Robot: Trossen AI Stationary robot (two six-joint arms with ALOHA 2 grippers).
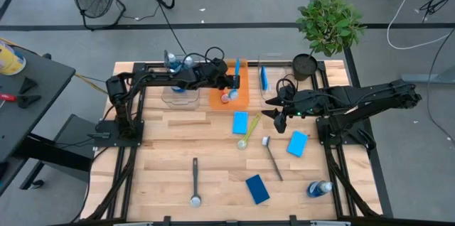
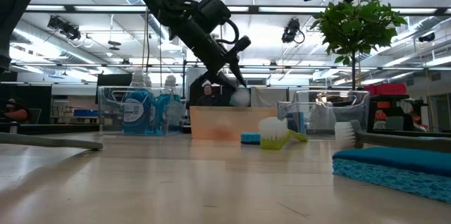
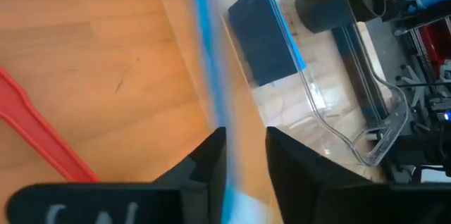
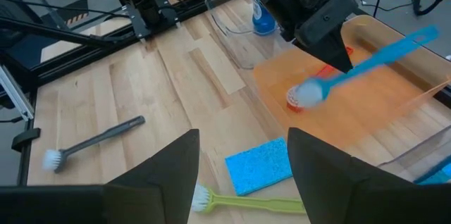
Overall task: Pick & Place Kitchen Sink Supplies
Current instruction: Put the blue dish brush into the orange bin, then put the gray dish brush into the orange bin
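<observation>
A blue brush [image 4: 373,60] hung tilted over the orange bin [image 1: 242,97], above a red brush [image 4: 325,75]. Blue sponges [image 1: 240,121], a yellow-green brush [image 1: 249,133], grey brushes [image 1: 195,180] and a bottle [image 1: 319,188] lay scattered on the worktop [image 1: 163,155].

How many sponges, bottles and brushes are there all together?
Sponges: 4
Bottles: 3
Brushes: 5
Total: 12
</observation>
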